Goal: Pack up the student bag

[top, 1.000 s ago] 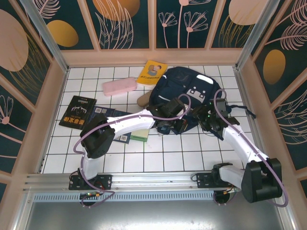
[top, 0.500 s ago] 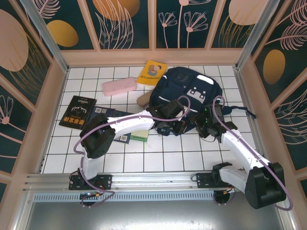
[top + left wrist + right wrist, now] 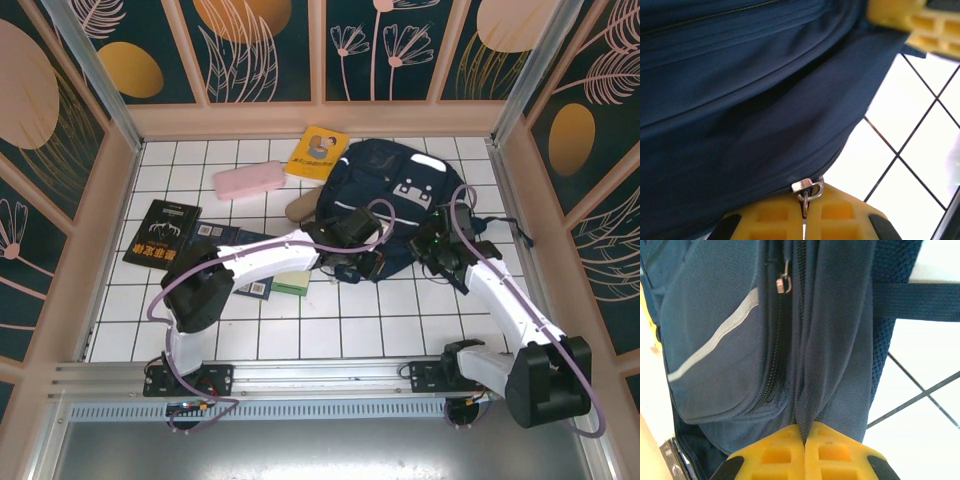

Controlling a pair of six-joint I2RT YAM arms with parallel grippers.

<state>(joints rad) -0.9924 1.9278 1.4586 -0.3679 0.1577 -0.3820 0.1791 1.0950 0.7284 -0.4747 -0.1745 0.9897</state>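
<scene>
The student bag [image 3: 395,190], navy with white stripes, lies at the back right of the tiled table. My left gripper [image 3: 362,264] is at its near edge. In the left wrist view its yellow fingers [image 3: 840,215] are shut on the metal zipper pull [image 3: 807,187] of the student bag [image 3: 740,100]. My right gripper [image 3: 428,246] is at the bag's near right side. In the right wrist view that gripper [image 3: 805,440] is shut on a fold of the student bag's fabric [image 3: 835,365] beside a zipper slider [image 3: 783,284].
A yellow book [image 3: 317,151] and a pink pencil case [image 3: 248,181] lie at the back. A black book [image 3: 162,232] is at the left, and a green notebook [image 3: 291,284] lies under the left arm. A strap [image 3: 920,300] runs off the bag to the right.
My right gripper has closed on the fold of bag fabric and shifted slightly at the bag's right side. The left gripper has stayed shut on the zipper pull.
</scene>
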